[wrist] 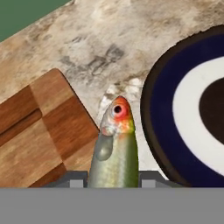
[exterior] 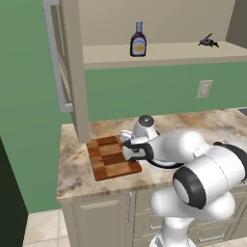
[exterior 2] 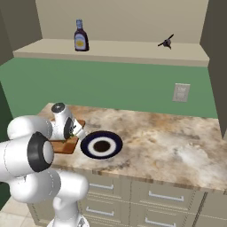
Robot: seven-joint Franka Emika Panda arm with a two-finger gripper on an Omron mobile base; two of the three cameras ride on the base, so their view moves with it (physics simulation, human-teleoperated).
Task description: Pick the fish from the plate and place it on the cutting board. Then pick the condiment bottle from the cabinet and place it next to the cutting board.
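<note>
My gripper point(wrist: 111, 180) is shut on the fish point(wrist: 116, 148), green with an orange-red head. It hangs just above the counter, in the gap between the checkered cutting board point(wrist: 39, 127) and the navy-rimmed plate point(wrist: 159, 109). From the right base view, the gripper point(exterior 2: 74, 132) hovers at the board's point(exterior 2: 62, 146) right edge, left of the plate point(exterior 2: 88, 148), which has nothing on it. My arm covers the right part of the board point(exterior: 111, 159). The condiment bottle point(exterior: 138, 41) point(exterior 2: 80, 36) stands upright on the cabinet shelf point(exterior: 159, 52) point(exterior 2: 115, 49).
A small dark spiky object point(exterior: 208, 42) point(exterior 2: 166, 43) lies at the shelf's right end. The cabinet door point(exterior: 60, 62) stands swung out on the left above the counter's end. A wall outlet point(exterior 2: 181, 92) sits above the marble counter point(exterior 2: 168, 142).
</note>
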